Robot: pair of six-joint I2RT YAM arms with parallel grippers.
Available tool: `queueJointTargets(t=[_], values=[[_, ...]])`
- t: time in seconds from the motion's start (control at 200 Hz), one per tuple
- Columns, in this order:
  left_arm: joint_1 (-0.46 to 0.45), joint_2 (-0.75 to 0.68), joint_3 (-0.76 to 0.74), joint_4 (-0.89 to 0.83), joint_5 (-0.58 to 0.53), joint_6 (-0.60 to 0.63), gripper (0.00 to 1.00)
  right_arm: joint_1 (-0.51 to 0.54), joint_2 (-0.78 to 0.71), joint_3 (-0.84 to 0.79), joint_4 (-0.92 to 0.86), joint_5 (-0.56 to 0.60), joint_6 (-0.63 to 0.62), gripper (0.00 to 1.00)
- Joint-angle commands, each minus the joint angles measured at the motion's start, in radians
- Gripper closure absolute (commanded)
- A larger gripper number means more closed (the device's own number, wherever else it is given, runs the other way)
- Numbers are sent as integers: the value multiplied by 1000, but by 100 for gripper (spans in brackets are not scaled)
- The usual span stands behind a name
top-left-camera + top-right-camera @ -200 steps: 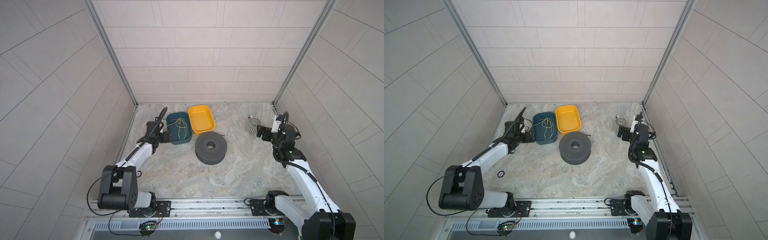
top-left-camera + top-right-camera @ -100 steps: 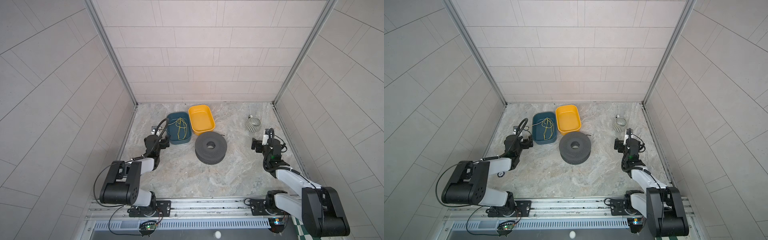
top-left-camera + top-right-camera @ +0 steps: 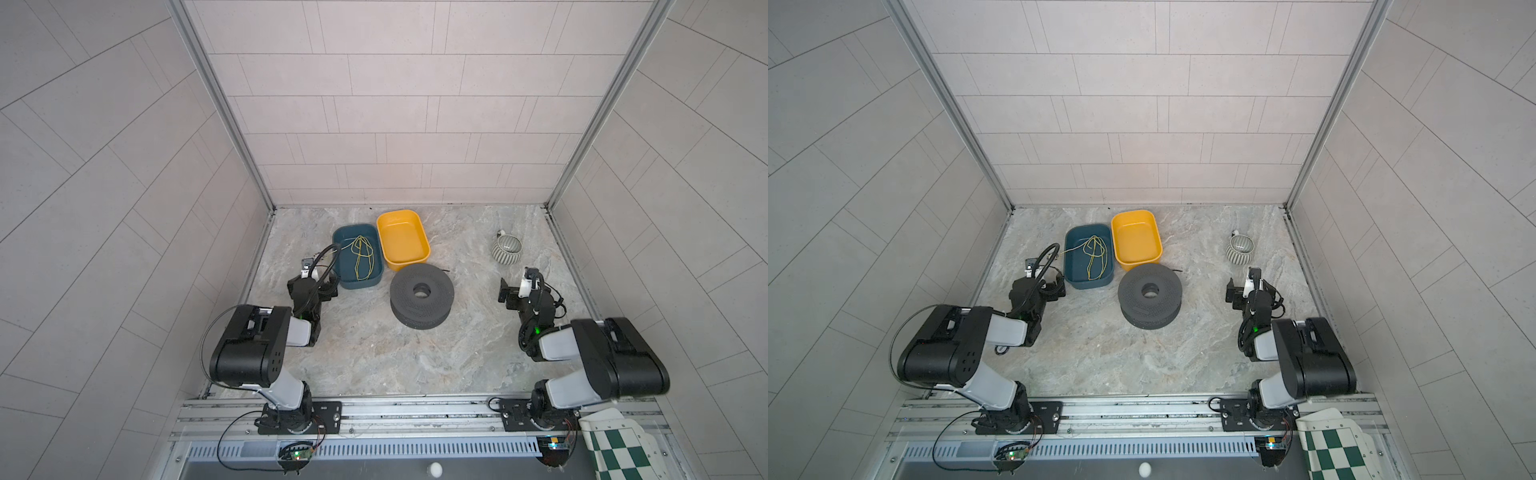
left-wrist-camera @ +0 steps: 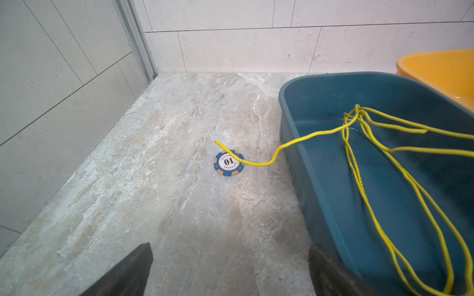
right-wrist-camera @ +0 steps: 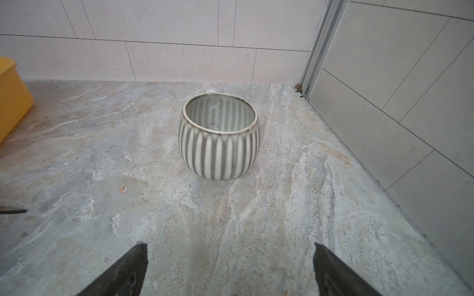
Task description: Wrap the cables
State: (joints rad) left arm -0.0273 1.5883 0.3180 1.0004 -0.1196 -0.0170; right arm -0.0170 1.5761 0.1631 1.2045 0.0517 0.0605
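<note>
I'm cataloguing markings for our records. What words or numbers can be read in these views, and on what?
"10": centre of the blue-and-tan poker chip, left wrist view.
"LAS VEGAS": small arc on the same chip.
The chip's other arc is partly covered by the yellow cord and too small to read.
Nothing else carries readable text.

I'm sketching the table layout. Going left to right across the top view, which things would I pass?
In a top view: blue tub → yellow tub → cup. The black spool overlaps the yellow tub's span, so I leave it out of the order.
</note>
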Motion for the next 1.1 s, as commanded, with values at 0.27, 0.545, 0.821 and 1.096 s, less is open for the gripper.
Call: queueJointTargets(t=[0.27,0.545,0.821,1.096], values=[[9,-5,52,-36,-102,-44,0,17,2,178,-193,61,0,0],[10,-5,53,-37,-88,-37,0,33,0,170,-181,87,-10,1],[10,-5,53,-37,-89,-37,0,36,-1,203,-245,0,-51,1],[10,-4,54,-37,-90,-37,0,37,3,206,-246,1,-49,1]])
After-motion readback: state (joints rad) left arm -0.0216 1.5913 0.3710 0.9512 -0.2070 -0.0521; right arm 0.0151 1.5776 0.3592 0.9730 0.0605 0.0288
